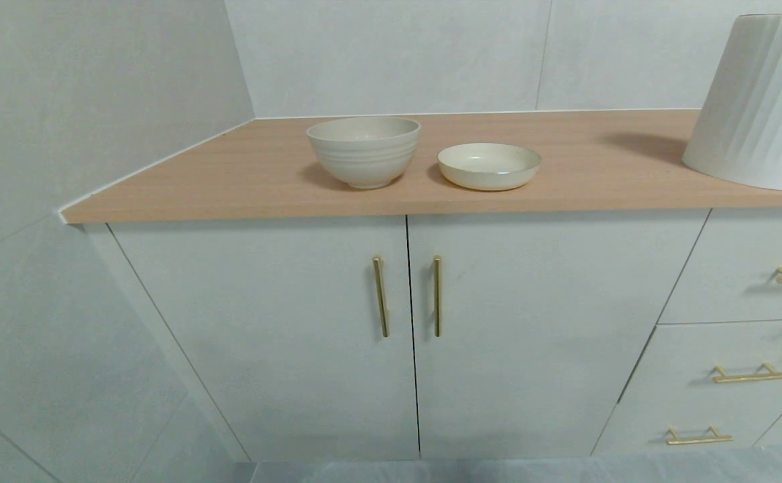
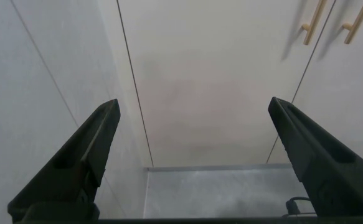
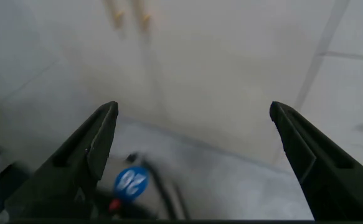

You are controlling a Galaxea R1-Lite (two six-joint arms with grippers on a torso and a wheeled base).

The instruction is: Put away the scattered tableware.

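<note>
A deep beige ribbed bowl [image 1: 364,150] stands on the wooden countertop [image 1: 243,174], and a shallow cream dish [image 1: 489,165] sits just to its right. Below them are two white cabinet doors [image 1: 277,329] with gold bar handles [image 1: 381,296]. My left gripper [image 2: 193,112] hangs low in front of the cabinet, open and holding nothing, with the door handles [image 2: 314,22] farther up. My right gripper [image 3: 193,115] is also open and holds nothing, low near the floor before the cabinet.
A tall white ribbed container [image 1: 760,100] stands at the counter's right end. Drawers with gold handles [image 1: 752,374] lie right of the doors. A tiled wall closes off the left side. A blue round tag [image 3: 131,181] and cables lie low in the right wrist view.
</note>
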